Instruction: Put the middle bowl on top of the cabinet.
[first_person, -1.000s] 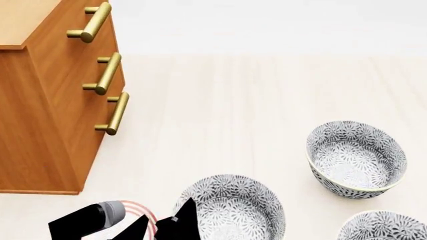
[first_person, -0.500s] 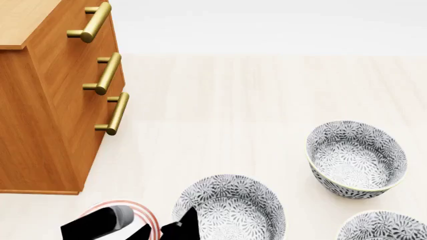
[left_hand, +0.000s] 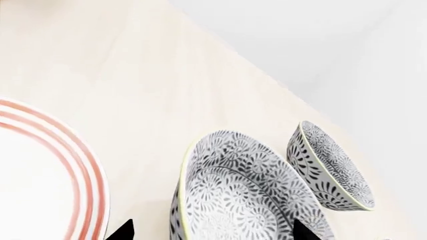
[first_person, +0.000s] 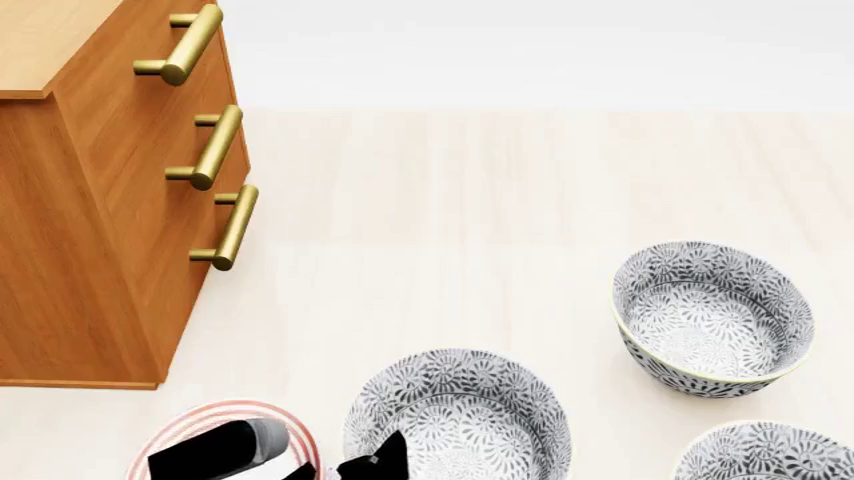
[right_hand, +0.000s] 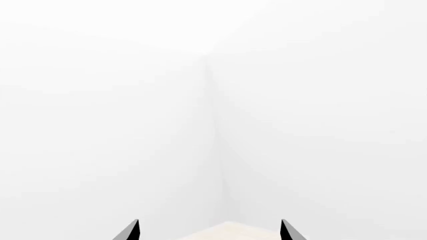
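The middle bowl, deep with a grey-and-white floral pattern, stands on the pale floor right of the cabinet's foot. My left gripper is open at that bowl's left rim. In the left wrist view the middle bowl has its rim between the jaws of the left gripper, one fingertip outside and the other over the inside. The orange-brown cabinet with brass handles rises at the left. My right gripper is open, holds nothing and faces white walls.
Two more patterned bowls sit to the right, one farther off and one at the lower edge. A white plate with red rings lies under my left arm. It is also in the left wrist view.
My left arm has slid toward the head view's lower edge, uncovering more of the red-ringed plate. The gripper tip sits lower at the bowl's rim. The bowls have not moved.
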